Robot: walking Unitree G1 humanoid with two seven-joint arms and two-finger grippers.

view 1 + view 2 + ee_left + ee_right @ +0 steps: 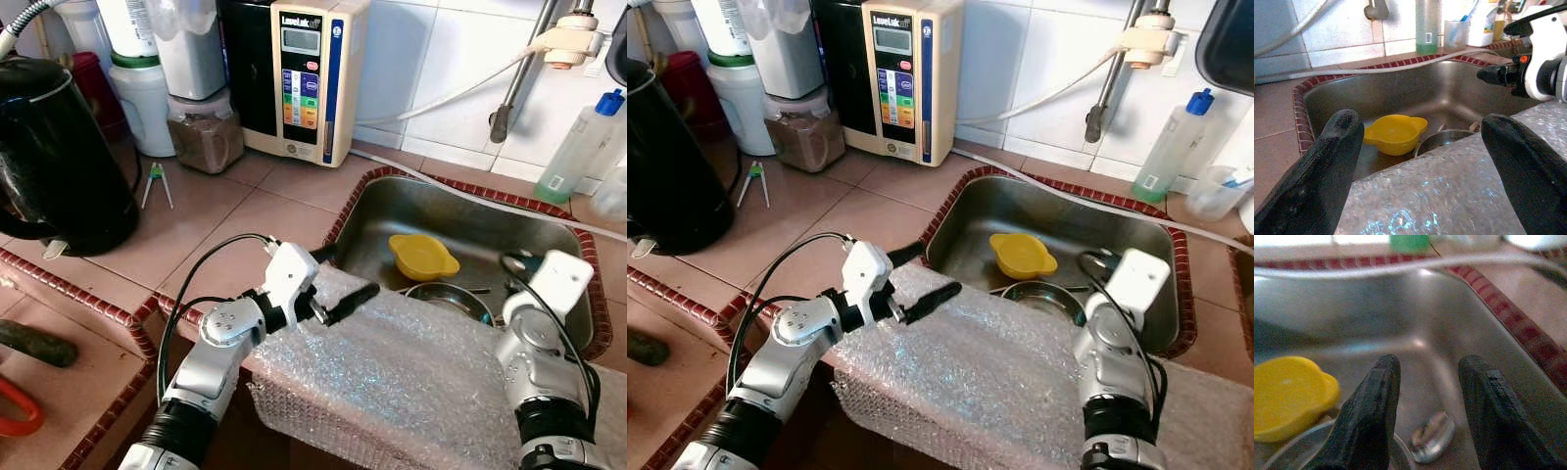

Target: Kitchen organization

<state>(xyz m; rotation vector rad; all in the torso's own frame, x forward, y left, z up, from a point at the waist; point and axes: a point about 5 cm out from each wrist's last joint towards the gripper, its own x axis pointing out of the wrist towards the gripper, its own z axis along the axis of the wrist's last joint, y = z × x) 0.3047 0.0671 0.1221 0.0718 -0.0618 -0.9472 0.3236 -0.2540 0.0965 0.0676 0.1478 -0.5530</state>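
A steel sink (460,220) holds a yellow bowl (423,257) and, in front of it, a steel bowl (449,297). A spoon (1432,443) lies on the sink floor beside the steel bowl. A sheet of bubble wrap (392,372) covers the counter's front edge before the sink. My left gripper (348,277) hovers open just over the wrap at the sink's front left corner, pointing toward the yellow bowl (1393,133). My right gripper (1427,364) stands open over the right part of the sink, above the spoon, holding nothing.
A black kettle (54,157) stands on the counter at left, with a small green tool (155,181) beside it. A water machine (304,73) and a jar of brown powder (204,137) stand at the back wall. A soap bottle (578,147) is behind the sink.
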